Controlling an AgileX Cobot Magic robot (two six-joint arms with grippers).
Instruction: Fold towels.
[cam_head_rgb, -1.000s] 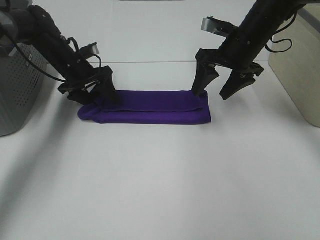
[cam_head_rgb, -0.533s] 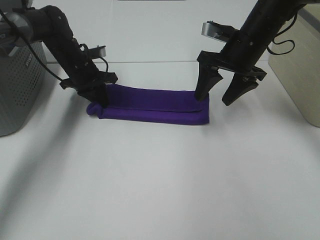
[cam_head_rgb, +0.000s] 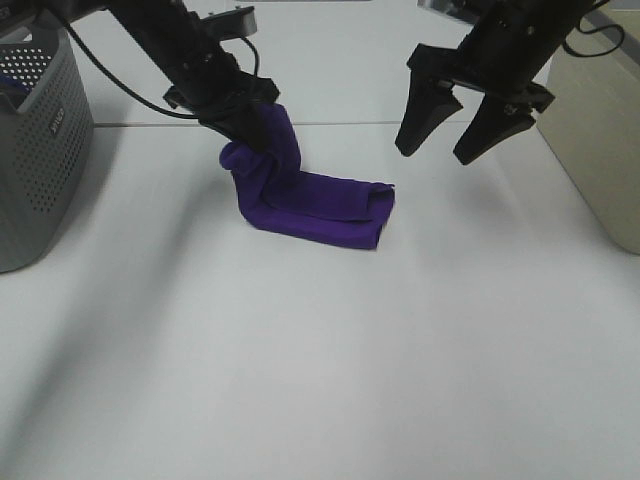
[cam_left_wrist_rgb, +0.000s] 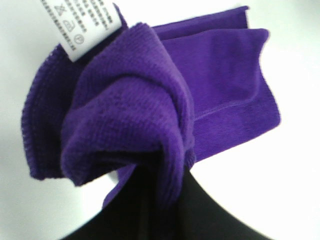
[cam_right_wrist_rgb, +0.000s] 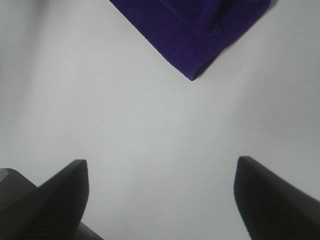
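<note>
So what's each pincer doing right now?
Left pincer: closed on one end of the purple towel.
Right pincer: open, empty.

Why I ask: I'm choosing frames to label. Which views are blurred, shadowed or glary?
Exterior high: even light, soft shadows on the table, no glare. Left wrist: the towel fills most of the frame, slightly soft; tag print blurred. Right wrist: the right gripper is dark and defocused; towel corner sharper.

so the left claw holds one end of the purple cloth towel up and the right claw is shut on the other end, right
No: the right claw is open, holding nothing, as the right wrist view shows. The left claw does hold one end of the deep purple cloth towel up.
</note>
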